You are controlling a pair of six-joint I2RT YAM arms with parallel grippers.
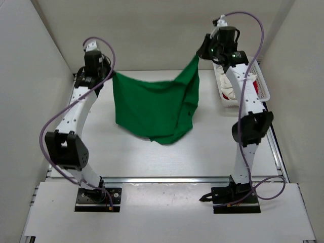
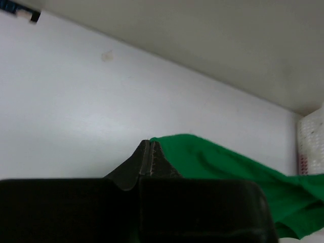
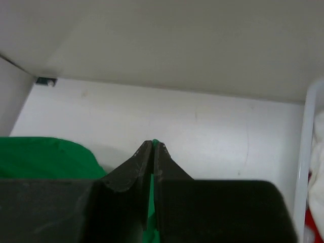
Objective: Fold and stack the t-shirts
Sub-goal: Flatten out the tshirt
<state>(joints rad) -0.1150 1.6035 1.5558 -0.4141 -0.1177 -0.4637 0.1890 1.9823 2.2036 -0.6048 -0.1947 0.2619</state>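
Barely visible: white t-shirt (image 1: 229,93), red t-shirt (image 1: 255,88).

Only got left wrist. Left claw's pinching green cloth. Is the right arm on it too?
Observer: Yes. The right claw is shut on the green shirt at its other top corner, so the shirt hangs spread between it and the left claw.
Operator: White mesh at my right edge, what is it?
Observer: A basket, with a white shirt and a red shirt in it.
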